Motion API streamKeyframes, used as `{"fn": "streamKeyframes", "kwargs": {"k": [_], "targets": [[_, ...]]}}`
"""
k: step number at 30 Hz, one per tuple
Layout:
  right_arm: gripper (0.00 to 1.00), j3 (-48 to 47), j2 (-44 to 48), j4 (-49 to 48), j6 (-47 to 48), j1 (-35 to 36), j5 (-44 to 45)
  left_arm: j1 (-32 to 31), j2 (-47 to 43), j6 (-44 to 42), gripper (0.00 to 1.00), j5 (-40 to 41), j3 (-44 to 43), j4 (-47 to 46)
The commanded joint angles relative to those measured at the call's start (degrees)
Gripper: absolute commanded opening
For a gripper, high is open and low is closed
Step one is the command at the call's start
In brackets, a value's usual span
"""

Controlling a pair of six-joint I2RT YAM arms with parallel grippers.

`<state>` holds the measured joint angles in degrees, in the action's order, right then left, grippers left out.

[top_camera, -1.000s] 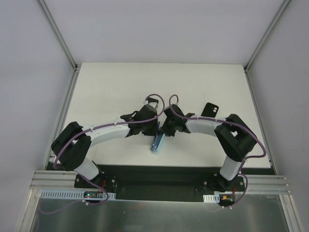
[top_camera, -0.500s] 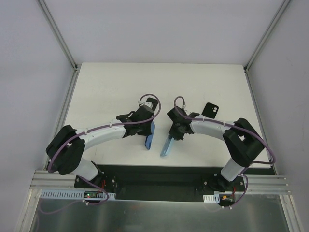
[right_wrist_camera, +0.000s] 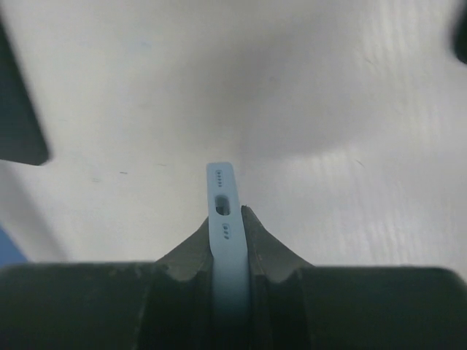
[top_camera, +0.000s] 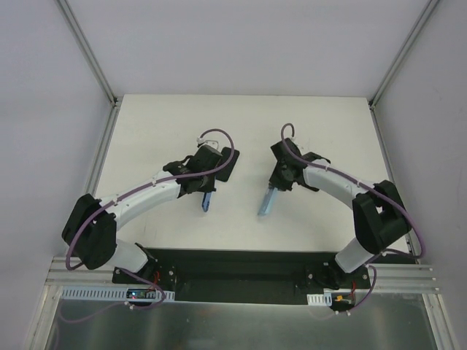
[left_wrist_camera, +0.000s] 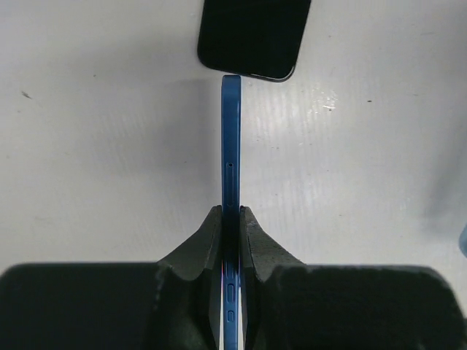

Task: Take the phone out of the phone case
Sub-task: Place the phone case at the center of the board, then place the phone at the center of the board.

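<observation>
My left gripper (left_wrist_camera: 231, 214) is clamped on the phone (left_wrist_camera: 231, 138), held edge-on over the table (left_wrist_camera: 102, 146), so I see only its blue side, not the screen. My right gripper (right_wrist_camera: 228, 217) pinches the pale phone case (right_wrist_camera: 222, 182), also edge-on and well apart from the phone. A black slab (left_wrist_camera: 252, 36) lies past the phone's tip. It is cut off, but it looks like another phone.
</observation>
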<state>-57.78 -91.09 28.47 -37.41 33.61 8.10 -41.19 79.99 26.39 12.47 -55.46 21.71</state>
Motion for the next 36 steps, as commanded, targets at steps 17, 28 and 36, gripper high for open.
{"fn": "streamKeyframes", "kwargs": {"k": [17,28,36], "targets": [[0.77,-10.9,-6.0,4.1,8.8,-4.9,5.7,-4.2,10.8,-2.7,0.00,18.0,-4.9,17.0],[0.83,-3.8,21.4,15.1,10.5,-5.6,21.2,-5.1,13.6,-0.6,0.30,10.0,-6.7,16.9],[0.85,2.7,36.6,23.5,8.3,-6.5,23.7,-5.4,10.3,0.2,0.57,2.5,-7.3,14.1]]}}
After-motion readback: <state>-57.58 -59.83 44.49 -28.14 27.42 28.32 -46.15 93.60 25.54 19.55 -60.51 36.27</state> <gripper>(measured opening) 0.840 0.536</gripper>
